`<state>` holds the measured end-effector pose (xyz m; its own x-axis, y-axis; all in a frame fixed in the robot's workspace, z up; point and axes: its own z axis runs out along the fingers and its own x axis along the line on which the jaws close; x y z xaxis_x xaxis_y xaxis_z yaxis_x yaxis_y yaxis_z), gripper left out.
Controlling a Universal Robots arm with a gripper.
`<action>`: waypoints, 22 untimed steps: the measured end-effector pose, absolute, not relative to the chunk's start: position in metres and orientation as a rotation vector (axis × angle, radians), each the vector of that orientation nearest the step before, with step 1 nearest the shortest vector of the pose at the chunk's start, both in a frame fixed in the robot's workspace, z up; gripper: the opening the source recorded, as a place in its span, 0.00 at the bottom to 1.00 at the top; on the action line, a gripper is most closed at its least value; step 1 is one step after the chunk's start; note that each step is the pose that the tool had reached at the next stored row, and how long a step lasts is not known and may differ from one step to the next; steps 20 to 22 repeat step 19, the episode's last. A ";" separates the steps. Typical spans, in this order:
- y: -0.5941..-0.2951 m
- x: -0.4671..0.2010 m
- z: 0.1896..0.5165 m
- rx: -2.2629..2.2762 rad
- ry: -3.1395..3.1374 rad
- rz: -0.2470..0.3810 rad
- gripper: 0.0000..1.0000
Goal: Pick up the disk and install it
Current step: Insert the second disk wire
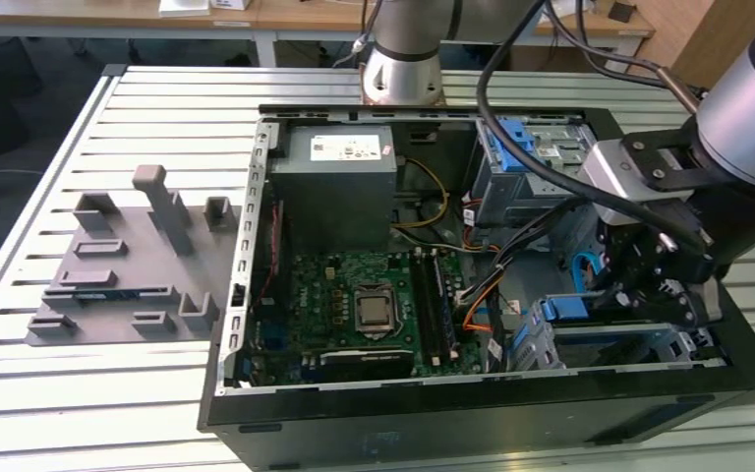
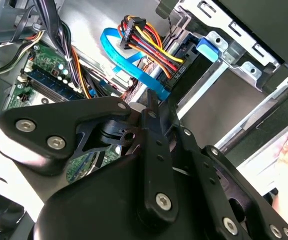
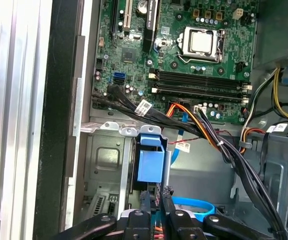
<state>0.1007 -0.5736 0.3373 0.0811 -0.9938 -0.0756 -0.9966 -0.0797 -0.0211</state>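
Slatted aluminium table [image 1: 154,393] fills the exterior view, and an open desktop computer case [image 1: 351,413] is laid on it with its side panel off. The motherboard [image 1: 365,295] is taken as the landmark. A grey power supply [image 1: 338,187] is mounted just beyond the motherboard. A grey plastic fixture [image 1: 122,275] is set well apart from the motherboard, outside the case, towards the exterior view's left.

The disk [image 1: 570,308] is found inside the case, just beside the motherboard on the exterior view's right, in the metal drive cage [image 3: 104,160]. In the first wrist view the disk [image 3: 150,162] is seen mostly edge-on. Its blue bracket end faces the motherboard, so its long axis is judged to run from the motherboard's edge back towards the gripper [image 3: 156,202]. The disk thus lies directly ahead of the fingertips, between them and the motherboard. How far it has been seated in the cage cannot be told.

The fingers are drawn close together but are not clamped on the disk.

The arm is reached down into the case from the side away from the motherboard, and the gripper [image 1: 647,285] is lowered into the drive bay corner. In the second wrist view the gripper [image 2: 151,107] is pointed towards a blue data cable [image 2: 129,62] and a bundle of power leads beside the motherboard.
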 end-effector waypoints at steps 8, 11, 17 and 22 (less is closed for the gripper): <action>-0.574 0.101 0.343 -2.259 2.084 0.064 0.11; -0.574 0.101 0.344 -2.260 2.084 0.064 0.11; -0.574 0.101 0.346 -2.260 2.084 0.064 0.11; -0.574 0.101 0.347 -2.259 2.084 0.064 0.11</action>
